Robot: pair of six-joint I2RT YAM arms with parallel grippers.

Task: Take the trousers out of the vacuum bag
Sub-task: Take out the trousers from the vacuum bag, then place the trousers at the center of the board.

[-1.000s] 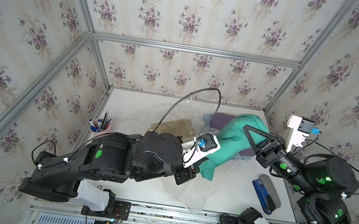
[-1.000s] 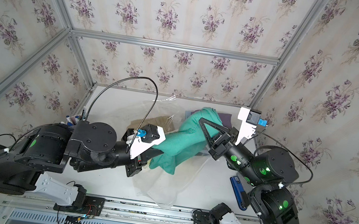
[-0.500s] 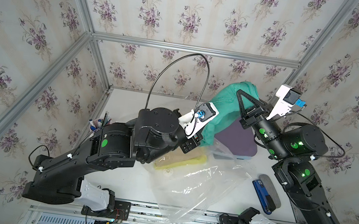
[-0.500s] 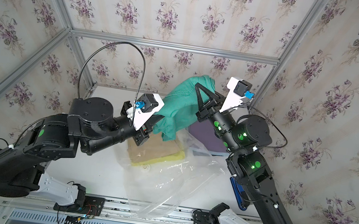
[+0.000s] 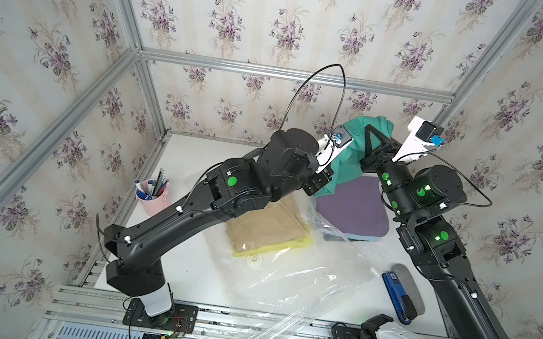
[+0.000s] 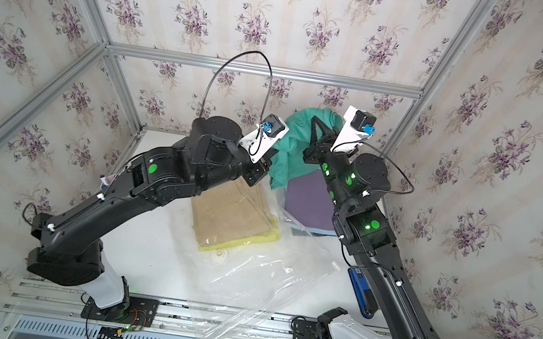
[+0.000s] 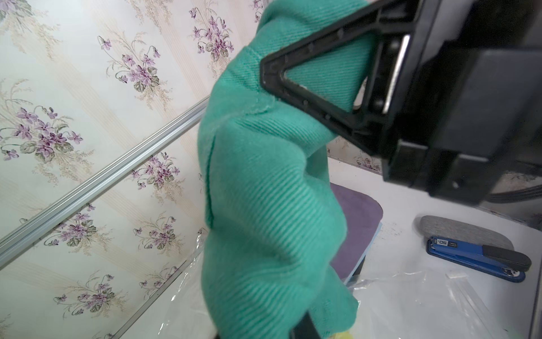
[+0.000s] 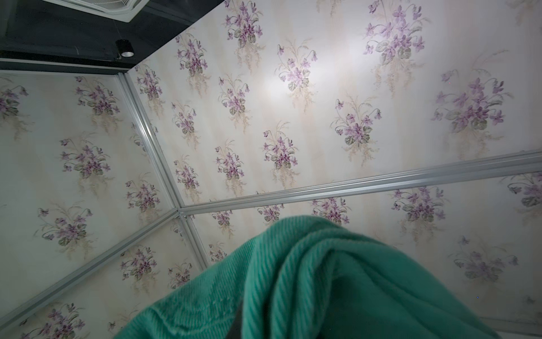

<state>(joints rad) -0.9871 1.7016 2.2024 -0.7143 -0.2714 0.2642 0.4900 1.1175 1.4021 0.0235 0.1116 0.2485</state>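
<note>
The teal green trousers [image 5: 348, 162] [image 6: 290, 144] hang in the air at the back right, held by both grippers. My left gripper [image 5: 326, 181] [image 6: 264, 171] is shut on their lower part. My right gripper [image 5: 373, 136] [image 6: 320, 130] is shut on the top fold. The teal cloth [image 7: 264, 205] [image 8: 322, 278] hides most of the jaws in the right wrist view. Khaki trousers [image 5: 268, 225] lie on yellow ones [image 5: 286, 250] under the clear vacuum bag [image 5: 299, 285], near its white valve [image 5: 254, 260]. Purple trousers [image 5: 353, 205] top a light blue and dark grey stack beside the bag.
A pink cup of pens [image 5: 151, 194] stands at the table's left edge. A blue stapler [image 5: 397, 297] and a grey oblong pad [image 5: 408, 286] lie at the right. The bag's loose end [image 5: 273, 336] hangs over the front rail. The papered back wall is close behind the raised cloth.
Both arms have carried the teal trousers from over the bag back, clear of it. The bag has dropped flat, leaving the khaki and yellow pair uncovered by the arms.
</note>
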